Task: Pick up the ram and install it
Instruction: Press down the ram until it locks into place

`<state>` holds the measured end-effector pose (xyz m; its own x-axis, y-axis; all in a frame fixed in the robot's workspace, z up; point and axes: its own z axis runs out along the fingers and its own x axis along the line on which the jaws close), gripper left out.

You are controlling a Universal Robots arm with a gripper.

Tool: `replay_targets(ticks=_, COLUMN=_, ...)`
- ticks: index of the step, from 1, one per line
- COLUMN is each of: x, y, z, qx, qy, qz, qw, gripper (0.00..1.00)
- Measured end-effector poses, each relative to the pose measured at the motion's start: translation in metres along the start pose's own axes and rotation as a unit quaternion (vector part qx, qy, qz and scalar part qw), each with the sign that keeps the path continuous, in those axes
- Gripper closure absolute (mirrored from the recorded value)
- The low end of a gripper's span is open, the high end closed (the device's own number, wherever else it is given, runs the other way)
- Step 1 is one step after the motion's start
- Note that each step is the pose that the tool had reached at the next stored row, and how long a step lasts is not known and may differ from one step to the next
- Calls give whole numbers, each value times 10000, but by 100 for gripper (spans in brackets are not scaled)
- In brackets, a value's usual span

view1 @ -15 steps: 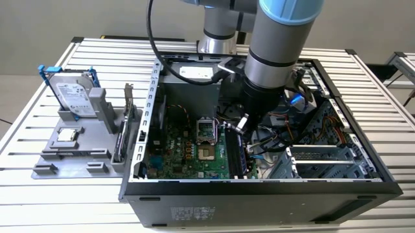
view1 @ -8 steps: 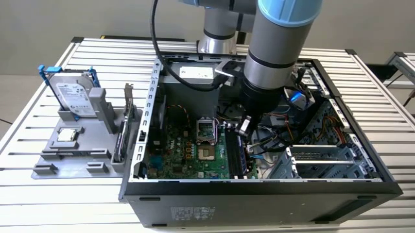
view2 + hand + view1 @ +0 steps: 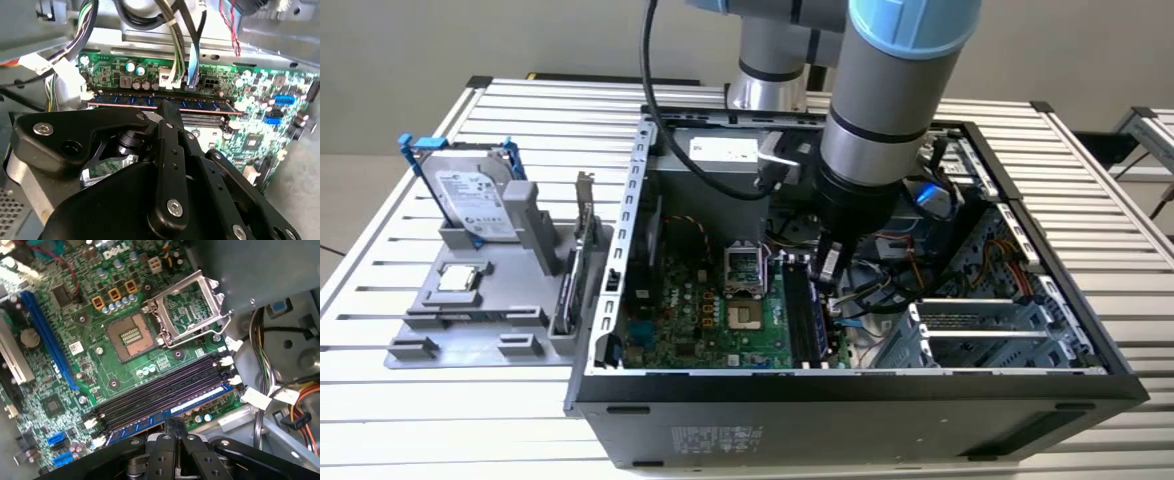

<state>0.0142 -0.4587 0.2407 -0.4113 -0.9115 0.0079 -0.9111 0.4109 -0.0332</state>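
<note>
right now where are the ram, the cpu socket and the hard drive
ram (image 3: 165,416): first wrist view, on its blue board, sitting in the outermost slot.
cpu socket (image 3: 131,336): first wrist view, on the open contact field.
hard drive (image 3: 470,200): exterior view, on its silver face, upright in the grey stand.

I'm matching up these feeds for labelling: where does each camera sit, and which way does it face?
Exterior view: off the arm, above, looking down into the open computer case; the arm's shaft shows.
First wrist view: on the arm, facing the motherboard and ram; hand shows.
Second wrist view: on the arm, behind the hand.
Both wrist views share the ram.
</note>
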Motion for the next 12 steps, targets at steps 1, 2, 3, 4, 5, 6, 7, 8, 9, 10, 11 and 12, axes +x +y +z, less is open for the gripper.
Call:
replay_targets(ticks=1, x=0, y=1, z=1, qx=1, qy=-3, qz=-83, qw=10000, gripper=100)
replay_targets(ticks=2, x=1, y=2, z=3, qx=1, qy=-7, qz=-176, qw=9998, gripper=100)
replay_targets(ticks=3, x=1, y=3, z=4, qx=2, qy=-10, qz=-259, qw=9997, gripper=100)
replay_targets(ticks=4, x=1, y=4, z=6, qx=3, qy=-13, qz=-344, qw=9994, gripper=100)
replay_targets(ticks=5, x=1, y=5, z=7, qx=3, qy=-16, qz=-428, qw=9991, gripper=100)
replay_targets(ticks=6, x=2, y=6, z=8, qx=4, qy=-19, qz=-513, qw=9987, gripper=100)
replay_targets(ticks=7, x=2, y=6, z=10, qx=5, qy=-21, qz=-599, qw=9982, gripper=100)
replay_targets(ticks=8, x=3, y=8, z=12, qx=5, qy=-25, qz=-696, qw=9976, gripper=100)
replay_targets(ticks=9, x=4, y=9, z=13, qx=6, qy=-27, qz=-772, qw=9970, gripper=100)
replay_targets(ticks=10, x=4, y=10, z=14, qx=7, qy=-29, qz=-851, qw=9964, gripper=100)
replay_targets(ticks=11, x=5, y=12, z=16, qx=7, qy=-32, qz=-934, qw=9956, gripper=100)
replay_targets(ticks=12, x=6, y=14, z=17, qx=8, qy=-34, qz=-1003, qw=9950, gripper=100)
